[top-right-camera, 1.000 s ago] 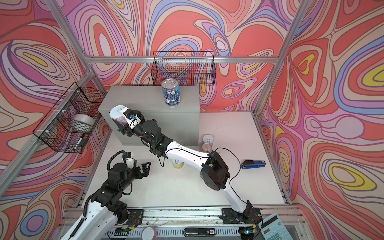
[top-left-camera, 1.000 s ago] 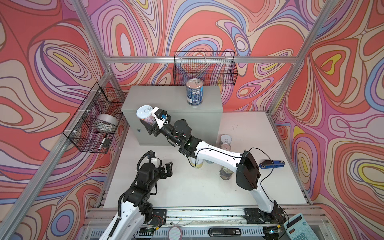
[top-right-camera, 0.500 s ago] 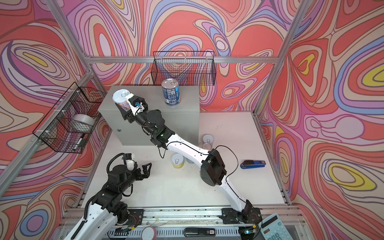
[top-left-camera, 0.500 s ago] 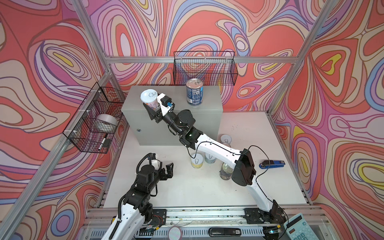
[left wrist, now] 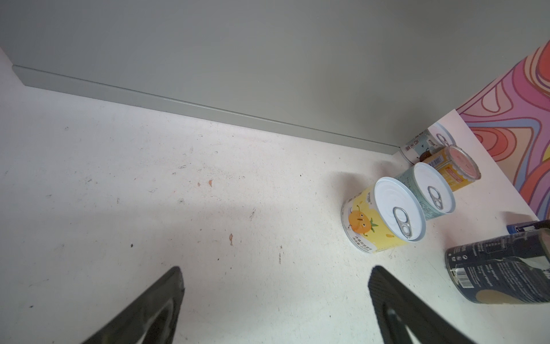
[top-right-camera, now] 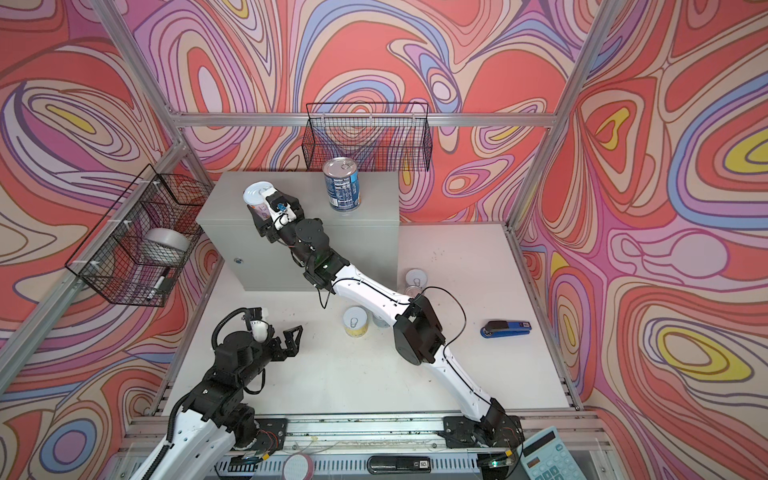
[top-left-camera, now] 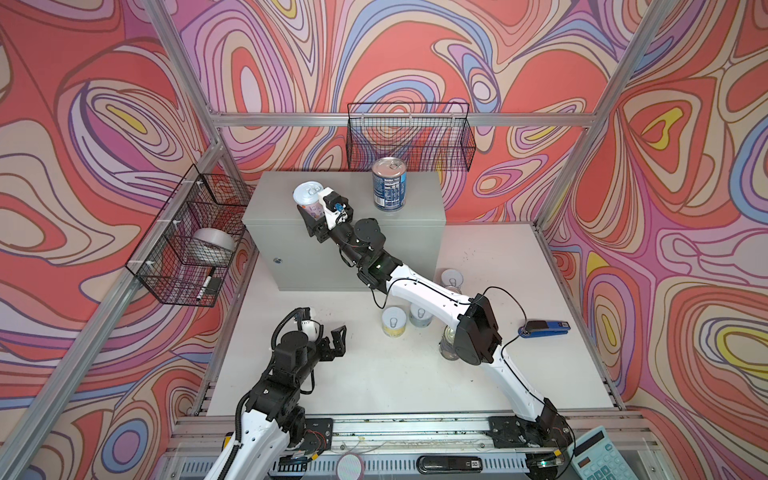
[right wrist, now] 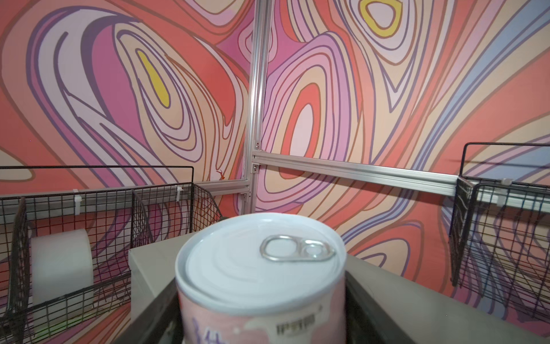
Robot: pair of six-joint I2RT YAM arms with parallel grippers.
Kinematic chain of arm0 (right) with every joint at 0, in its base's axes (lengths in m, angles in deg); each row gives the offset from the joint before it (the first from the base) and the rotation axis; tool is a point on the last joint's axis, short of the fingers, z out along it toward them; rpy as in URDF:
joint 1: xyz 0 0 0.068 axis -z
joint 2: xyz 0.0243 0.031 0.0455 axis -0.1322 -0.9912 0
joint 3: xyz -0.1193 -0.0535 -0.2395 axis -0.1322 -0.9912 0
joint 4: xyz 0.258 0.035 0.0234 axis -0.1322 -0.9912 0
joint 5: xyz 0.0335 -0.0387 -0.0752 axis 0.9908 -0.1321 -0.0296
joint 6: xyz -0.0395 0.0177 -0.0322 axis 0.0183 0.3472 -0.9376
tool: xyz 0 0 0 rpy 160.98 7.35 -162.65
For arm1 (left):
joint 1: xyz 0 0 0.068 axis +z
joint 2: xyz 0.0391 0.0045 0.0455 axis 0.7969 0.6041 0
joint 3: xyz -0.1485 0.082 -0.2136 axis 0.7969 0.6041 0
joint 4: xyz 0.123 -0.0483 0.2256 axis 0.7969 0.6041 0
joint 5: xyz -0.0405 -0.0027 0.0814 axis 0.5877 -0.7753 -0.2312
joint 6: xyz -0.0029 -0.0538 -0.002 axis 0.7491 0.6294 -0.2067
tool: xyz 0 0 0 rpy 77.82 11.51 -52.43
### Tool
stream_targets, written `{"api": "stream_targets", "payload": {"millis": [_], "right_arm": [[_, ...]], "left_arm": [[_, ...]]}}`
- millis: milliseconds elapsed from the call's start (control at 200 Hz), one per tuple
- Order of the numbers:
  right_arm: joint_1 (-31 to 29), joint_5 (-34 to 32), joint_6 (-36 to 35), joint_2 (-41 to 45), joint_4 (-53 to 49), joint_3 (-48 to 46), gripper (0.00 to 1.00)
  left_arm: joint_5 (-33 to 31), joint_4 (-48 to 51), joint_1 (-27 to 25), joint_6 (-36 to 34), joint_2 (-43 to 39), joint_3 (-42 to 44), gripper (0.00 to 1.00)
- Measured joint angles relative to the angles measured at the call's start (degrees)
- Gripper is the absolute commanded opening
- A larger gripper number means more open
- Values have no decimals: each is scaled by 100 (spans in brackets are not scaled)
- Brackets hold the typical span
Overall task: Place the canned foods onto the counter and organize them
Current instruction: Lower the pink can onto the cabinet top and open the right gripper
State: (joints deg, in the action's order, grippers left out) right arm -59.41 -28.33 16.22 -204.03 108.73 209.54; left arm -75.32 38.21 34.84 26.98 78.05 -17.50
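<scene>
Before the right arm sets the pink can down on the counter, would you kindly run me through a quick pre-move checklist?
1. Grip: right pincer closed on the pink can - ok.
2. Can upright, pull-tab up - ok.
3. Can over the counter top, near its left front part - ok.
4. Clearance from the tall blue can already standing there, well apart - ok.
5. Can bottom touching the counter - cannot tell.
6. Left pincer open, empty, low over the table, out of the way - ok.
</scene>
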Motion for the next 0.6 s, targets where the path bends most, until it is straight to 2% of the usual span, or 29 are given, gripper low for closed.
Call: {"api": "stream_targets", "payload": {"millis": [411,601], "right_arm": [[129,-227,94,-125,22,223,72],[153,-323,162,-125,107,199,82]], "left_arm": [[-55,-2,0,2,11,9,100],[-96,-2,0,4,11,9,100]]}}
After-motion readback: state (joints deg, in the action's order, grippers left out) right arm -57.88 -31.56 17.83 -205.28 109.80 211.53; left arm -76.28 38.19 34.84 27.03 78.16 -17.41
